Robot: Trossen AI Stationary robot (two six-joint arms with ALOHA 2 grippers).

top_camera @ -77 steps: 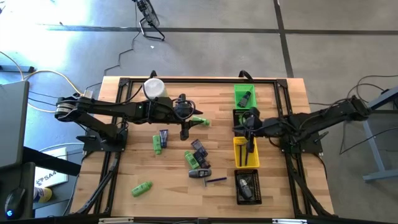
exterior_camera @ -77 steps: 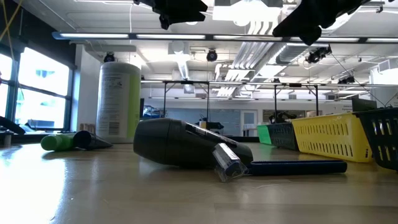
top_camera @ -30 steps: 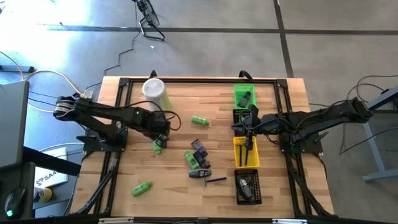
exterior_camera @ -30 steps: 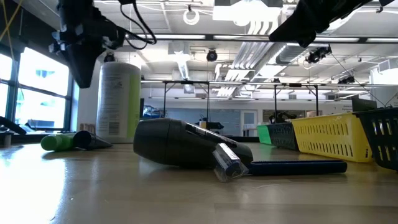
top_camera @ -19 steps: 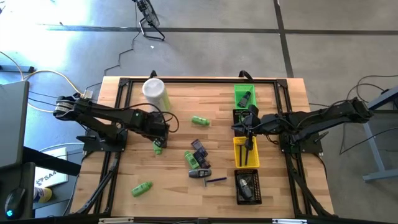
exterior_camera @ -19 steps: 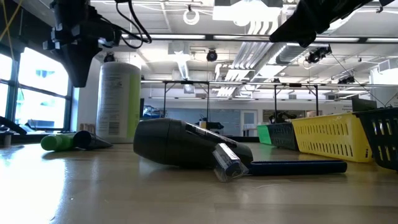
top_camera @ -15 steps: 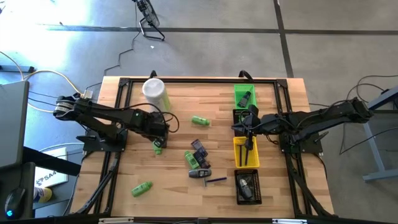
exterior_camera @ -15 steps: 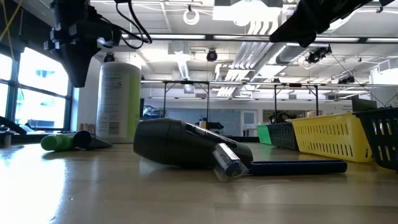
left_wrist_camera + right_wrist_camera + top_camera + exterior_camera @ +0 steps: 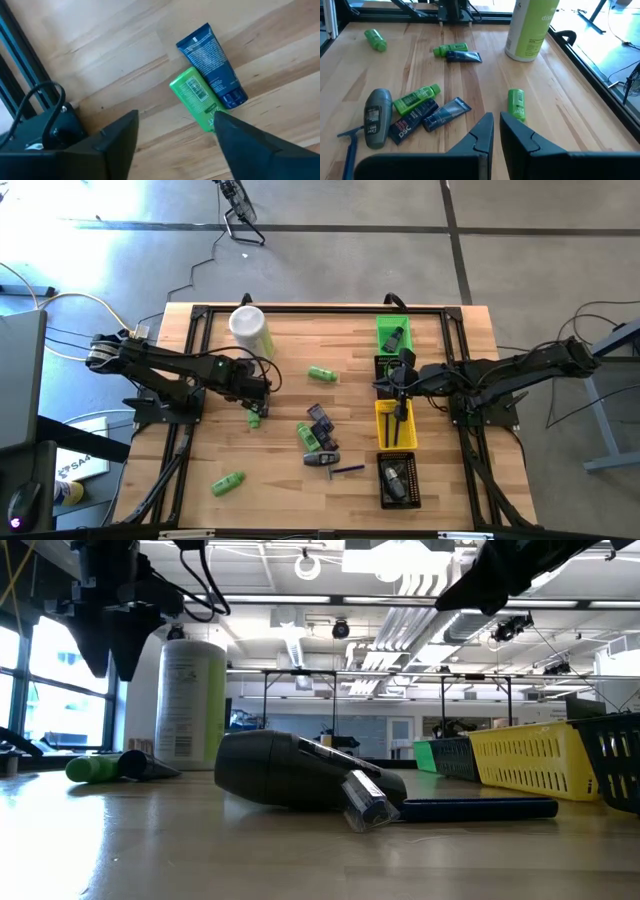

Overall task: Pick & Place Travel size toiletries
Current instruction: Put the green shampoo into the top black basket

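A green mini bottle and a blue tube lie side by side on the wooden table; the high view shows the pair left of centre. My left gripper hovers open above them, its fingers apart on either side of the bottle's cap end, touching nothing; the low view shows it raised over the pair. More toiletries lie loose: a green bottle, another, a cluster of tubes, a grey stick, a razor. My right gripper is shut and empty over the bins.
A tall pale-green canister stands at the far left. A row of bins runs along the right side: green, black, yellow, black. A black frame rail edges the table beside my left gripper.
My left gripper has moved well across toward the table's left edge and come down, still above the green bottle and blue tube. The right arm and all the items have kept still.
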